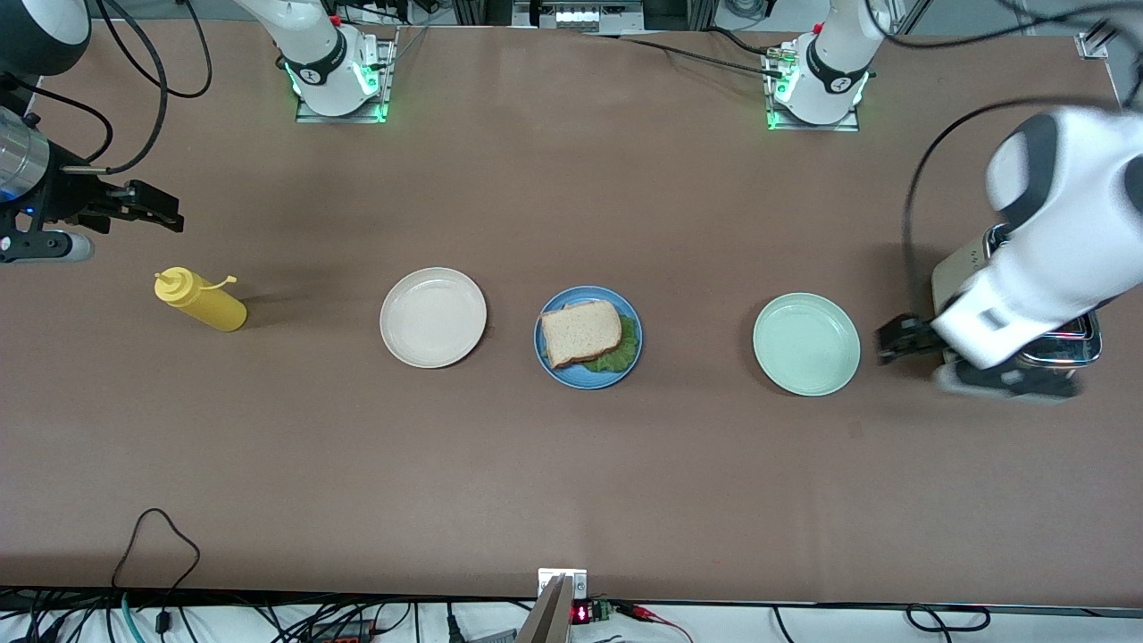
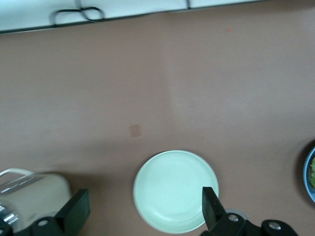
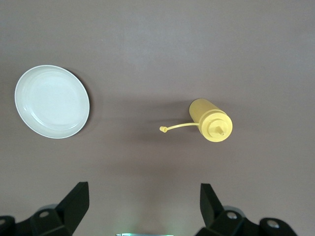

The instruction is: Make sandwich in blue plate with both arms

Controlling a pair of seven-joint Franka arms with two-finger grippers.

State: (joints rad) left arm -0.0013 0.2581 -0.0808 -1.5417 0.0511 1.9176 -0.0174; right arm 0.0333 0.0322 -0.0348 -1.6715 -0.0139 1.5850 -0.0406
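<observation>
The sandwich lies in the blue plate at the middle of the bench, between the cream plate and the mint plate. The left gripper hangs beside the mint plate, jaws spread and empty. The right gripper hangs above the mustard bottle, jaws spread too.

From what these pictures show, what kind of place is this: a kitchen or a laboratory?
Most likely a robotics laboratory. Two arm bases are bolted to a plain brown table, loose cables hang at its edge, and the sandwich on the blue plate looks like a test prop.
</observation>
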